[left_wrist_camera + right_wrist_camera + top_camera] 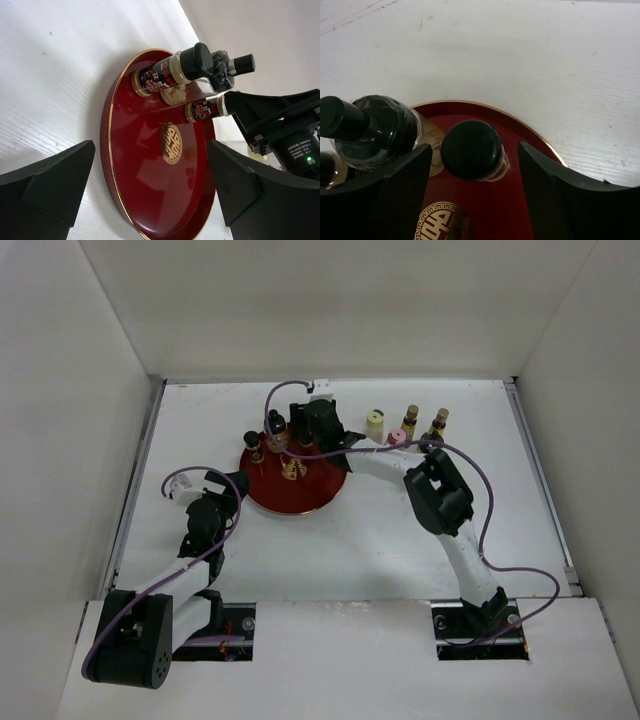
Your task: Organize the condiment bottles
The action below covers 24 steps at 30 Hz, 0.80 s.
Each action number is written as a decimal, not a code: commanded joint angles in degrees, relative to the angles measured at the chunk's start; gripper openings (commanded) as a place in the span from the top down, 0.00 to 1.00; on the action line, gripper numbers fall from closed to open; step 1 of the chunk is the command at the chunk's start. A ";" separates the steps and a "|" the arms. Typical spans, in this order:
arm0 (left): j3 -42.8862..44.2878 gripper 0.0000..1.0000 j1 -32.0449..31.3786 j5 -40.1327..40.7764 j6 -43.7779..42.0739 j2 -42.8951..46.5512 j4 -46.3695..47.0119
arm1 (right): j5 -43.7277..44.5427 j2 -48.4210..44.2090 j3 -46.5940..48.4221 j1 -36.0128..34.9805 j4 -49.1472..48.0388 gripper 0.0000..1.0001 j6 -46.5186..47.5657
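- White matte worktop (400,540) with a faint grain.
- Round glossy red tray (300,498), gold rim and emblem, left of centre.
- Left claw (150,145) gapes wide and empty at the tray's left edge.
- Right claw (475,150) stands wide astride a black-capped bottle (467,142), clear of it on both sides.
- Dark glass bottles (275,423) stand upright at the tray's far edge.
- Cream-capped jar (375,425), pink-capped jar (396,437), dark-capped bottle and amber gold-capped bottles (411,418) stand upright right of the tray.

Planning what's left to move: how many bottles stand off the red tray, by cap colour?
Cream-capped bottle: 1
Pink-capped bottle: 1
Gold-capped bottles: 2
Dark-capped bottle: 1
Total in view: 5
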State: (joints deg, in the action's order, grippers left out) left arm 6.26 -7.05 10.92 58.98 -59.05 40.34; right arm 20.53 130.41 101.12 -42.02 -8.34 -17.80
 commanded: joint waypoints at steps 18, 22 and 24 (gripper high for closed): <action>0.51 0.00 -0.55 -0.19 0.61 1.21 3.08 | 16.97 -50.92 -49.59 1.89 -9.34 0.78 0.40; 0.68 0.00 -0.82 -0.02 0.70 0.51 3.08 | 23.75 -59.99 -56.90 4.35 1.19 0.73 -3.72; 0.68 0.00 -0.46 -0.37 0.96 0.69 3.08 | 25.43 -61.59 -59.36 6.72 3.59 0.56 -5.92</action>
State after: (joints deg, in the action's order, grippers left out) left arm 6.26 -7.57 10.87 59.05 -58.61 40.49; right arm 39.40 70.96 43.88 -37.04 -10.55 -19.99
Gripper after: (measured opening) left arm 0.997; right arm 0.408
